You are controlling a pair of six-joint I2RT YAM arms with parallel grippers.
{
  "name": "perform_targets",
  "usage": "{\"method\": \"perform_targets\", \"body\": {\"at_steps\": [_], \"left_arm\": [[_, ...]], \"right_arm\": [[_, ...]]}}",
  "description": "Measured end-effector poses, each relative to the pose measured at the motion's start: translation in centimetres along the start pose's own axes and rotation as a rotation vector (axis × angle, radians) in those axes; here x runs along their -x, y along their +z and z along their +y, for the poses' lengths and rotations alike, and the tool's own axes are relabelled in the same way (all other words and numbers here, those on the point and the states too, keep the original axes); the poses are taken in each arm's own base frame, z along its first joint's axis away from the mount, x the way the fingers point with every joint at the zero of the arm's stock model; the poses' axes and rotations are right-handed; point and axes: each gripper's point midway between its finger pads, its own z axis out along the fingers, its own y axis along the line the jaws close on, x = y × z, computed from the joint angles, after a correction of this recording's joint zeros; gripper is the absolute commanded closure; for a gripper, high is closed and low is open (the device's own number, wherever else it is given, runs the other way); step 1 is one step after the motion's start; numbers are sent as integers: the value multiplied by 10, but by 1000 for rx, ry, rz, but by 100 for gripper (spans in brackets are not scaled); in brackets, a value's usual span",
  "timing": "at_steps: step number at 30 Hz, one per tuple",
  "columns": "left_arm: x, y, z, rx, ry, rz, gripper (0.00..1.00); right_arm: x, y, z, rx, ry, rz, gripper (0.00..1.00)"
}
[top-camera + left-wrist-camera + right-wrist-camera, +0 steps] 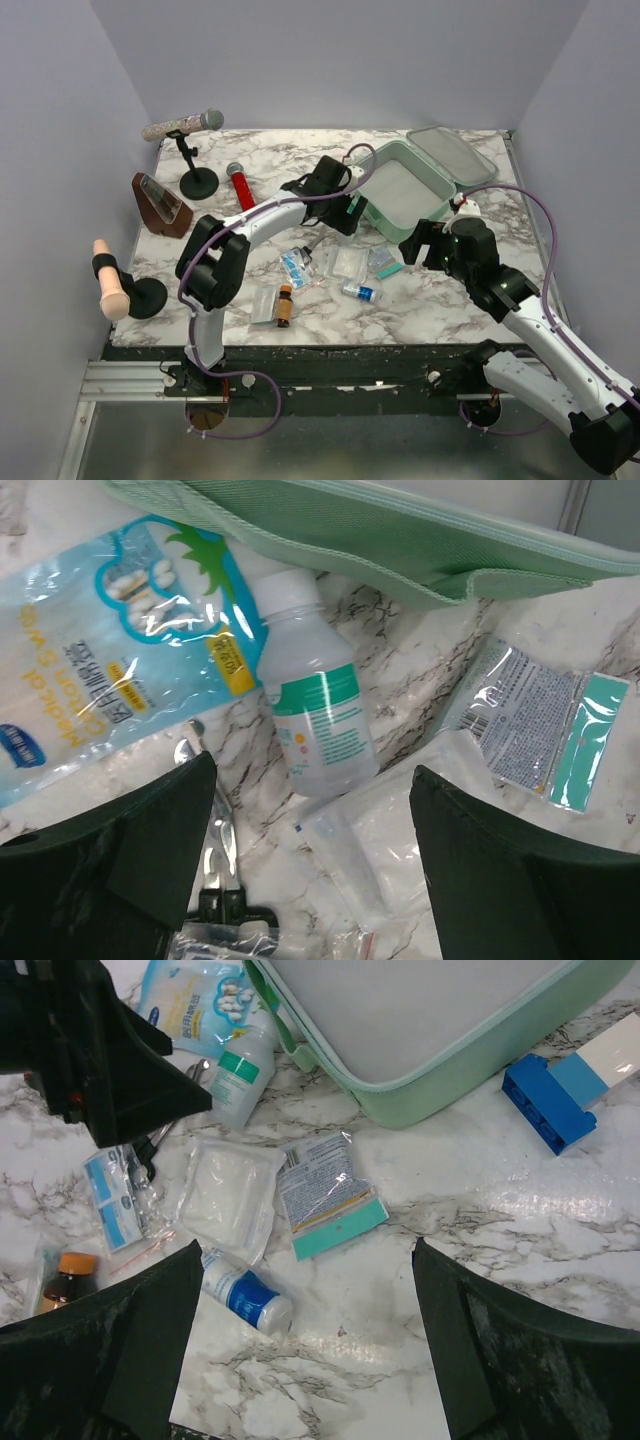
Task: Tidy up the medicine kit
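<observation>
Hovering over the clutter, the left gripper (pixel 312 780) has its fingers spread wide with nothing between them, and the green-labelled bottle (pixel 315 720) lies on its side just ahead of the fingertips. The medicine kit (pixel 400 530) sits just past that bottle, its mint wall running across beyond the gripper. From above it is open, lid thrown back, and I see nothing packed in it yet.

The trouble spot, as I judge it, is that the bottle is round and lying down. If one finger lands first it could roll away toward the kit wall or out of the grasp altogether. It's crowded too. The cotton swab pouch (pixel 110 650) touches its shoulder and the gauze packet (pixel 370 850) lies right at its base, so a careless close may drag a packet up with it. A small metal tool (pixel 215 840) lies by one finger, ready to snag.

The right gripper (pixel 305 1260) is also spread and empty, with the teal-edged sachet (pixel 330 1195) just ahead and a blue-labelled vial (pixel 248 1295) near one finger. The left gripper's black body looms close ahead of it, so both arms reaching into this same patch risks a knock. The flat sachet on slick marble could simply slide instead of lifting
</observation>
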Motion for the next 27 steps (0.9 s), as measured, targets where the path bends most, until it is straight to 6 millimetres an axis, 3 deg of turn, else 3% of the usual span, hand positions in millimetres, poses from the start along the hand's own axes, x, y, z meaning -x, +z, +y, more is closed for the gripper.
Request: {"method": "perform_targets", "body": {"at_steps": [7, 11, 14, 19, 23, 27], "left_arm": [[-26, 33, -21, -33, 17, 66, 22], [-36, 43, -17, -20, 8, 95, 29], [-37, 48, -12, -5, 3, 100, 41], [-36, 51, -9, 7, 5, 96, 56], [-34, 52, -7, 17, 8, 77, 60], [-35, 40, -4, 39, 9, 64, 69]], "right_arm": [[-1, 0, 0, -2, -1, 4, 7], [-3, 0, -2, -6, -2, 12, 7], [-4, -1, -2, -9, -3, 17, 7], [-6, -1, -3, -12, -3, 23, 7], [-7, -1, -4, -15, -5, 27, 7], [-6, 0, -6, -31, -4, 31, 7]]}}
